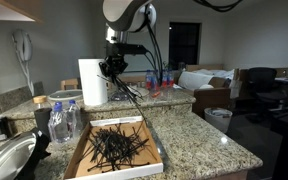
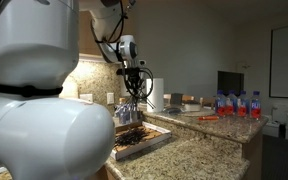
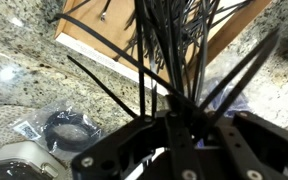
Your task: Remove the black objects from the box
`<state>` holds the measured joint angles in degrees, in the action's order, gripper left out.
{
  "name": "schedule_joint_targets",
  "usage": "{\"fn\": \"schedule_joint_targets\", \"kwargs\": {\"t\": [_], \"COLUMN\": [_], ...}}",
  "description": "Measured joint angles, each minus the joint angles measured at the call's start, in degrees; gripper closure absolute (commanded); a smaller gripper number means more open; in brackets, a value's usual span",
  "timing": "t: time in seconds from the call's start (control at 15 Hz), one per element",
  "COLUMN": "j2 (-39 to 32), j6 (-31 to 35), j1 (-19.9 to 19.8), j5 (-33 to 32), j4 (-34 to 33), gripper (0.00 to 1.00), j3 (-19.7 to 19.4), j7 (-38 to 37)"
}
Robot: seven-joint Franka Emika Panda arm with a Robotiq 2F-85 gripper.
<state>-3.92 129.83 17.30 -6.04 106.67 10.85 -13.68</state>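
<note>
As the hand [image 3: 174,122] clamps black sticks [image 3: 150,60] (aloft), more fill the box [image 1: 155,143]

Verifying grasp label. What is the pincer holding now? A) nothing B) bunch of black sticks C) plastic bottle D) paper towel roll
B: the wrist view shows the pincer shut on a bunch of black sticks that fan out over the box.

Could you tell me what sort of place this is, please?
Most likely a home kitchen, open to a living area: a speckled granite countertop, a paper towel roll standing on it, and a corded phone on the wall.
</note>
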Motion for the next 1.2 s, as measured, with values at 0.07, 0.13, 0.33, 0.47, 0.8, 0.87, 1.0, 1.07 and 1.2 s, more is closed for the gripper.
{"fn": "schedule_joint_targets", "kwargs": {"t": [0.07, 0.13, 0.33, 0.47, 0.8, 0.87, 1.0, 1.07, 1.2], "j2": [1.2, 2.4, 6.2, 8.8, 13.9, 14.7, 15.8, 16.0, 16.0], "j6": [-0.3, -0.6, -1.7, -2.0, -1.7, -1.7, -1.4, -1.3, -1.3], "j1": [-0.4, -1.0, -2.9, -4.2, -7.3, -7.9, -9.1, -9.7, -10.8], "j5": [0.0, 0.0, 0.3, 1.1, 2.6, 2.7, 3.0, 3.0, 3.0], "j4": [1.0, 2.2, 6.7, 10.3, 19.7, 21.6, 25.3, 26.8, 28.8], "gripper": [0.93, 0.93, 0.93, 0.93, 0.93, 0.93, 0.93, 0.93, 0.93], "j3": [-0.1, -0.2, -0.7, -1.4, -3.6, -4.2, -5.5, -6.2, -7.6], "j7": [0.0, 0.0, 0.0, 0.0, 0.1, 0.4, 2.1, 3.3, 6.6]}}
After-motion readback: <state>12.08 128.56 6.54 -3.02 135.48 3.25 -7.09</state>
